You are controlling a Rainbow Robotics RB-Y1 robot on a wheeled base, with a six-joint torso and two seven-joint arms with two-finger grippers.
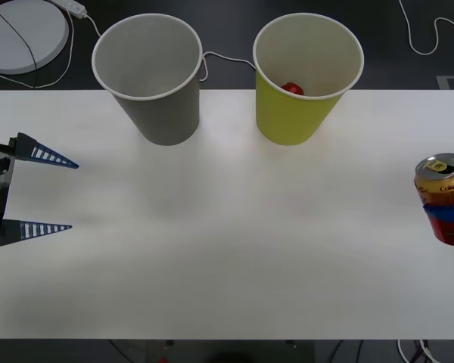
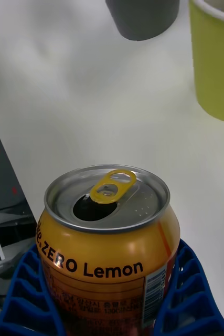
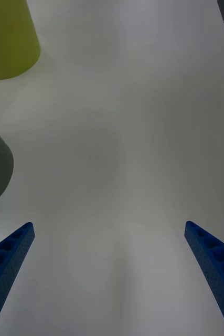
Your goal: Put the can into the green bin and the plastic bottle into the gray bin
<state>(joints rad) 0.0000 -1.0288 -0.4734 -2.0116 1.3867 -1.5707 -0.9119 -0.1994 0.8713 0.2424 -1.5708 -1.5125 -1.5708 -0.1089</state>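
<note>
Right claw (image 2: 112,315) clamped on can (image 1: 443,198), far right; green bin (image 1: 306,83) not reached. Left claw (image 1: 60,194) wide open, empty.

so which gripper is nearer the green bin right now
Right. The right gripper, shut on the can, is at the table's right edge, closer to the green bin. The left gripper is open at the far left, beyond the gray bin.
</note>
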